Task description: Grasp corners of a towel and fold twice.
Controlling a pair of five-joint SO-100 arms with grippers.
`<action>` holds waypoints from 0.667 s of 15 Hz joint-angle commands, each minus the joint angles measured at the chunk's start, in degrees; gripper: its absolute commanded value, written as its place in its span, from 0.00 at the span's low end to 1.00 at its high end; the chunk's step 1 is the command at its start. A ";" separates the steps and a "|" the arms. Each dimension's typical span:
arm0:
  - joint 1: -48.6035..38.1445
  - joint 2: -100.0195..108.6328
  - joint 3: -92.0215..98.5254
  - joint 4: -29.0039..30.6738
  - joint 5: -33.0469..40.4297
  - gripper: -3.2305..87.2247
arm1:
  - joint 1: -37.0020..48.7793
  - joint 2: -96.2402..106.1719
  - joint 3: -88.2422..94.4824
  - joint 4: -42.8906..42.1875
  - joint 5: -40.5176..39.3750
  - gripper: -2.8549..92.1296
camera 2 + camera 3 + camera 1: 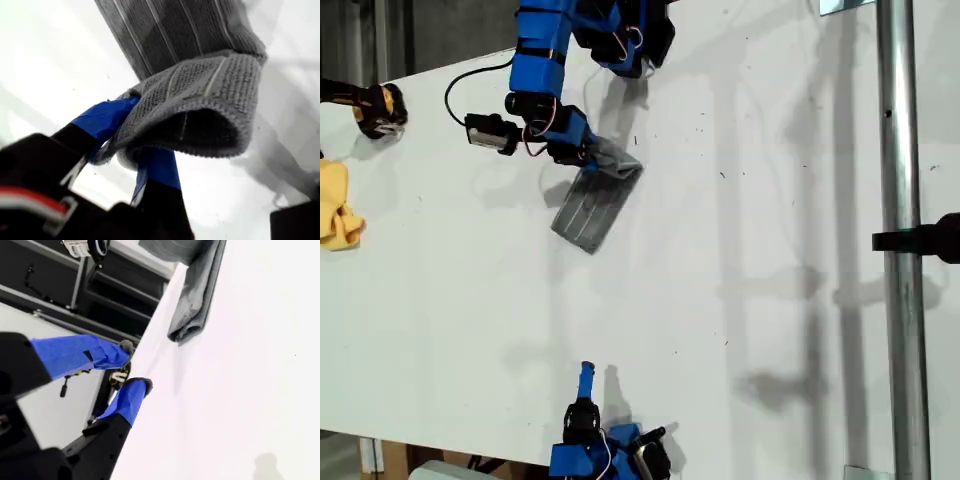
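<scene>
On the white tabletop [740, 300], the grey striped soft cloth towel [597, 203] lies folded into a narrow strip toward the far side of the scene, a little left of centre in the exterior view, slanting from its raised far end down toward the near left. My first gripper [582, 148], blue-taped with a black body, is clamped on that far end of the towel: in the first wrist view the two blue fingers [102, 119] pinch a bunched layer of the towel [200, 100], whose folded edge curls over into an open loop, while the rest of the cloth stretches away flat on the table with pale stripes showing. My second gripper [586, 380] sits at the near edge of the table in the exterior view, well apart from the towel and holding nothing; in the second wrist view its blue fingertips [112, 355] stand slightly apart above the bare white surface, with the folded grey towel [197, 305] visible farther off. At the exterior view's far left edge a crumpled plain yellow cloth [335, 205] lies on the table, with a yellow-and-black tool [375, 108] just beyond it. A vertical metal pole [900, 240] crosses the exterior view's right side.
</scene>
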 commanded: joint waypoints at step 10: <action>-0.18 0.35 -0.97 -1.93 -0.44 0.13 | 4.92 -13.89 -10.37 -33.66 -7.12 0.03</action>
